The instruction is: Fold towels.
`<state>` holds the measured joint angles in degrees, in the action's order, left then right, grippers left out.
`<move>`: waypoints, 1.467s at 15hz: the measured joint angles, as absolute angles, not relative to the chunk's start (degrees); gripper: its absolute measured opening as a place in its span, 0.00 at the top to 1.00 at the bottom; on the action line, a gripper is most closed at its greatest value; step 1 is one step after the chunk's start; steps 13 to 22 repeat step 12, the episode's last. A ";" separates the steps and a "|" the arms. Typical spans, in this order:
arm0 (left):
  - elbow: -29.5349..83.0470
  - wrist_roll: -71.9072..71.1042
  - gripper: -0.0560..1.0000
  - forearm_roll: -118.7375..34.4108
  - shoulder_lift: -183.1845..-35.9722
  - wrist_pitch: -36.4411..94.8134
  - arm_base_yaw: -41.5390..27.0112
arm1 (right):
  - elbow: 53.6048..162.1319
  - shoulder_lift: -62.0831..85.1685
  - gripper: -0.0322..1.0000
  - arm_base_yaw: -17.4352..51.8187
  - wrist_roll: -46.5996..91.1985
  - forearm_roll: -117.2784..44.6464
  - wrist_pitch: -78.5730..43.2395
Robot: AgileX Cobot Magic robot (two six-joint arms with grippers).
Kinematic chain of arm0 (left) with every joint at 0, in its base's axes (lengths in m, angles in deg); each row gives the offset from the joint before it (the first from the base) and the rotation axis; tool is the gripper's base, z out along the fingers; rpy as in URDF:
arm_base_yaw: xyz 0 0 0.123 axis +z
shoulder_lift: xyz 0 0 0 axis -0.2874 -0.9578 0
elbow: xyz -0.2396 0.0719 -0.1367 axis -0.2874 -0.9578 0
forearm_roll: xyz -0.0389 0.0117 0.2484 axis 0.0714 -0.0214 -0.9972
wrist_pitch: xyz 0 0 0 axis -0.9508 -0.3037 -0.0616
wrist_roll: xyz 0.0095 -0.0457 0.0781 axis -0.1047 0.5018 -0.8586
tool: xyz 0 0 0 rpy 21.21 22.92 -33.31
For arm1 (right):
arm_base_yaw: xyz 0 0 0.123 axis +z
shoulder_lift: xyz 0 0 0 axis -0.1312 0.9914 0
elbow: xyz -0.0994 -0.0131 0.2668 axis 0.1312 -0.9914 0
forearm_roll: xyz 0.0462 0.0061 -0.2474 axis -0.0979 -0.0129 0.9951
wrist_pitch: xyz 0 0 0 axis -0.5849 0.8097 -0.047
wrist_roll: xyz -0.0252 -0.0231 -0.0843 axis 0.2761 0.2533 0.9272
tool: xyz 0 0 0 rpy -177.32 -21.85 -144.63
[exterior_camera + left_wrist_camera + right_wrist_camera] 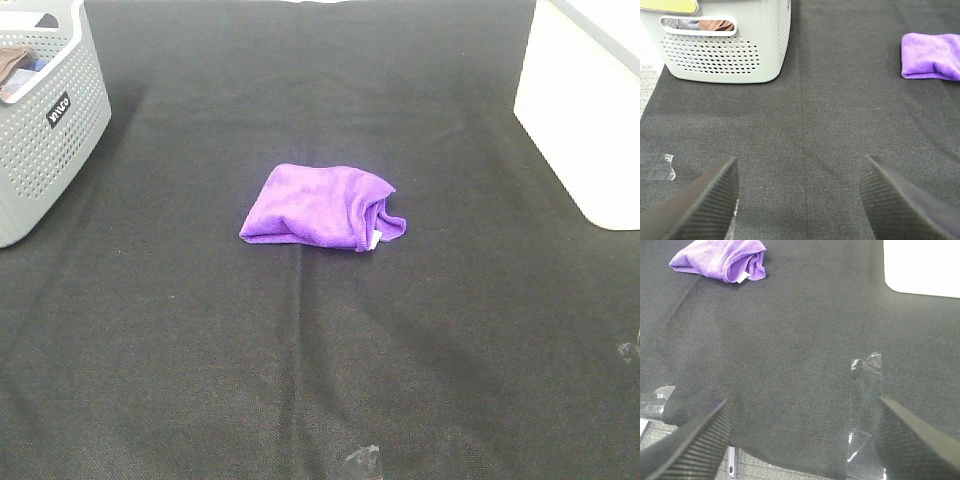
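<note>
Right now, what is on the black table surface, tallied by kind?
Purple microfibre cloth, folded into a small bundle: 1
Grey perforated basket: 1
White box at the table's edge: 1
Clear tape strips stuck on the black table cover: at least 2
Total: 5 or more

Bright purple towel (320, 206) on a black woven counter (300, 360), grey hole-dotted basket (45, 130) off to one side, plain white box (585, 110) on the other.

It looks like a staged robot test bench rather than a home — a black cloth (420, 330) taped down with clear tape (866, 405), a grey perforated basket (45, 150) and a white bin (585, 120) at its edges.
</note>
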<state>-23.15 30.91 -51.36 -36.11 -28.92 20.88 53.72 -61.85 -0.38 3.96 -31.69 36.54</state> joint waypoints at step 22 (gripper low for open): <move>-23.15 31.14 0.01 -51.71 -36.11 -28.92 20.88 | 53.72 -61.85 0.25 -0.38 3.96 -31.69 36.54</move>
